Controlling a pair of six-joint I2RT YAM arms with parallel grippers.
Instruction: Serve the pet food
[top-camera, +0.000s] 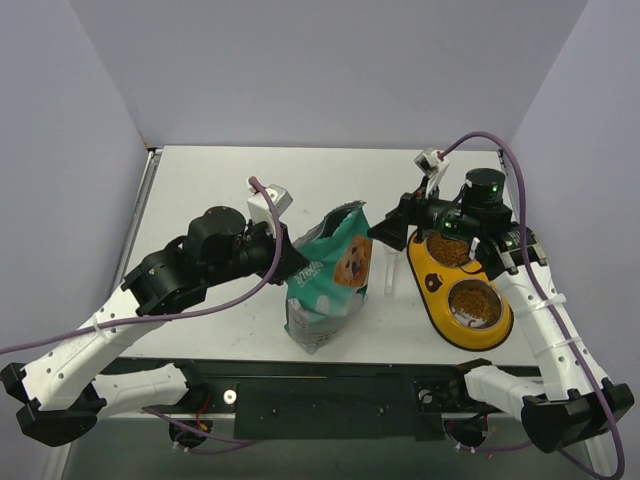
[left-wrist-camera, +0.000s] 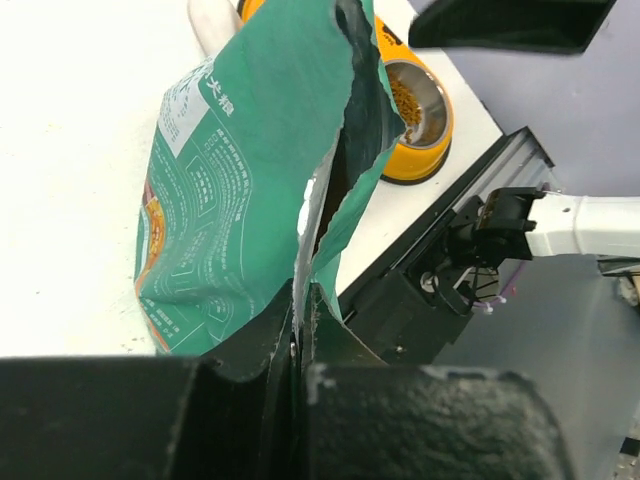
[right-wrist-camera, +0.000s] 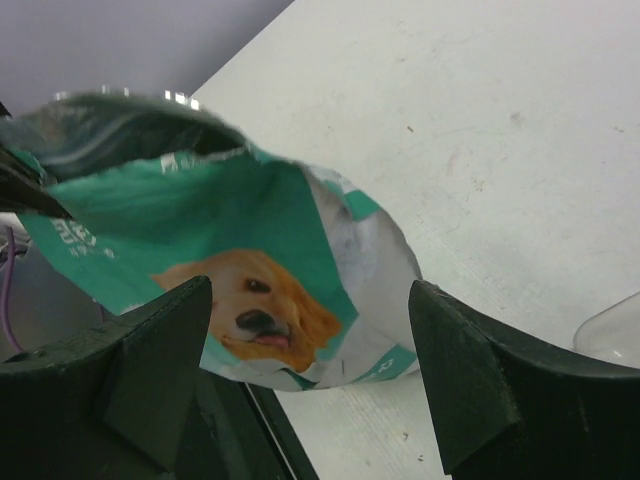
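While my left gripper (left-wrist-camera: 298, 352) is pinched closed on the torn edge of the teal dog-food bag (top-camera: 333, 283), my right gripper (right-wrist-camera: 310, 335) hangs spread wide beside the bag's top, holding nothing. The kibble (top-camera: 476, 302) sits in both bowls of the yellow feeder (top-camera: 430, 285), just right of the standing bag.

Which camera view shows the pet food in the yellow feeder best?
The top external view: both bowls of the yellow feeder show, each holding pet food. The left wrist view shows only one bowl with food, partly behind the green bag. The right wrist view shows none of it.
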